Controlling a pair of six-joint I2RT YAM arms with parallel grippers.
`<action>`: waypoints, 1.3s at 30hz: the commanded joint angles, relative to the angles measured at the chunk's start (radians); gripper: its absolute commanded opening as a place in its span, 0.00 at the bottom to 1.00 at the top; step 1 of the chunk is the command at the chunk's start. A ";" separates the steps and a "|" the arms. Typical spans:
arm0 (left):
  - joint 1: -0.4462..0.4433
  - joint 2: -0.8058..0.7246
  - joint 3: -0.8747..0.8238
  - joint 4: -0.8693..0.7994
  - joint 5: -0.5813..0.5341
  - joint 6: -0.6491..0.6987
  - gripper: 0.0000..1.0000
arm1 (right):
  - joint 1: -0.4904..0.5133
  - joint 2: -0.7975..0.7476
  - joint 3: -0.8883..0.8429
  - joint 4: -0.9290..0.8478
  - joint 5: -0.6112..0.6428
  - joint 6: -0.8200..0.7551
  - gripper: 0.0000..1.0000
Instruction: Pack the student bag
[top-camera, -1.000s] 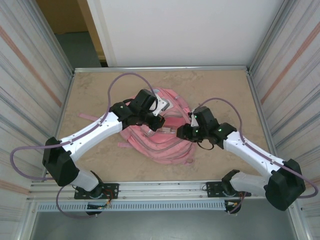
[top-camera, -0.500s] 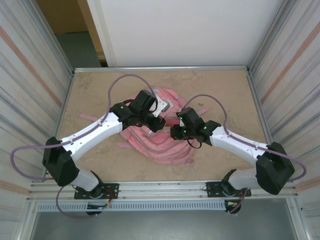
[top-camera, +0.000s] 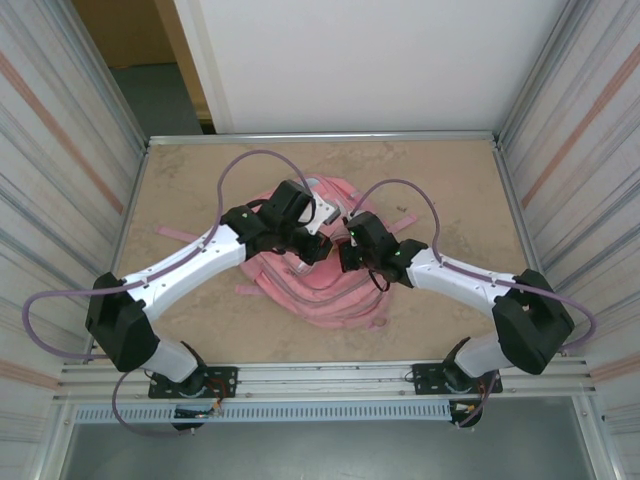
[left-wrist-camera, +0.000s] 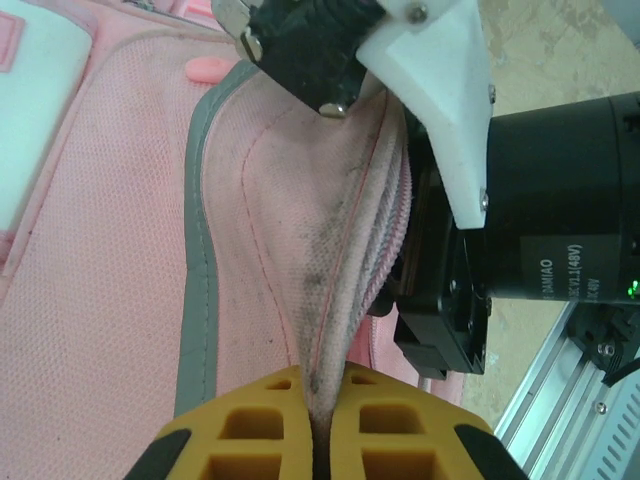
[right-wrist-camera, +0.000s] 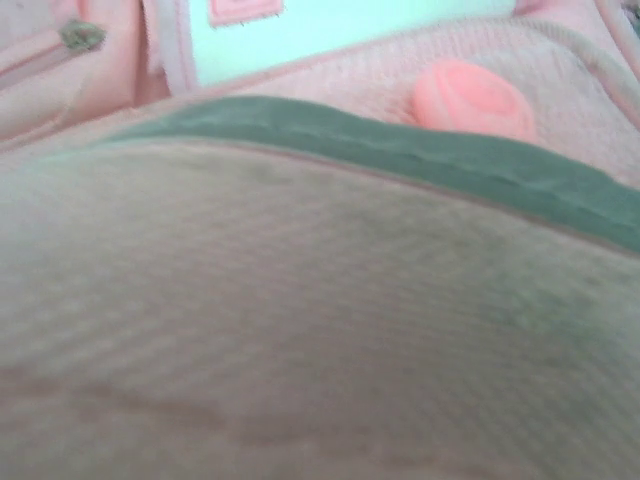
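The student bag (top-camera: 320, 295), soft and pink, lies crumpled mid-table under both wrists. My left gripper (top-camera: 318, 250) is shut on a raised fold of its mesh fabric; the yellow pads (left-wrist-camera: 290, 420) pinch that fold (left-wrist-camera: 330, 300) between them. The fold runs taut up to my right wrist (left-wrist-camera: 310, 60), whose black camera mount sits by its upper edge beside the grey piping (left-wrist-camera: 200, 250). From above, the right gripper (top-camera: 343, 255) sits almost against the left one. Bag fabric (right-wrist-camera: 300, 300) presses close to the right wrist camera and hides its fingers; a white patch (right-wrist-camera: 350, 25) shows above.
Loose pink straps trail on the table at left (top-camera: 175, 233) and right (top-camera: 403, 222). Purple cables (top-camera: 250, 155) arch over both arms. Corrugated walls (top-camera: 60, 180) close the sides, and a metal rail (top-camera: 330, 375) runs along the near edge.
My right arm has swung left across the bag until its gripper meets the left one, and its jaws have closed. The left arm has held still with its fold.
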 joint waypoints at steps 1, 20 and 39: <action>0.008 -0.031 -0.009 0.100 0.061 -0.042 0.05 | -0.012 -0.010 0.011 0.097 -0.034 -0.069 0.09; 0.121 -0.487 -0.437 -0.039 -0.189 -0.561 0.43 | 0.005 -0.481 -0.112 -0.265 -0.116 -0.137 0.36; 0.194 -0.191 -0.444 0.118 -0.007 -0.687 0.48 | -0.028 -0.299 -0.119 -0.167 -0.131 0.084 0.46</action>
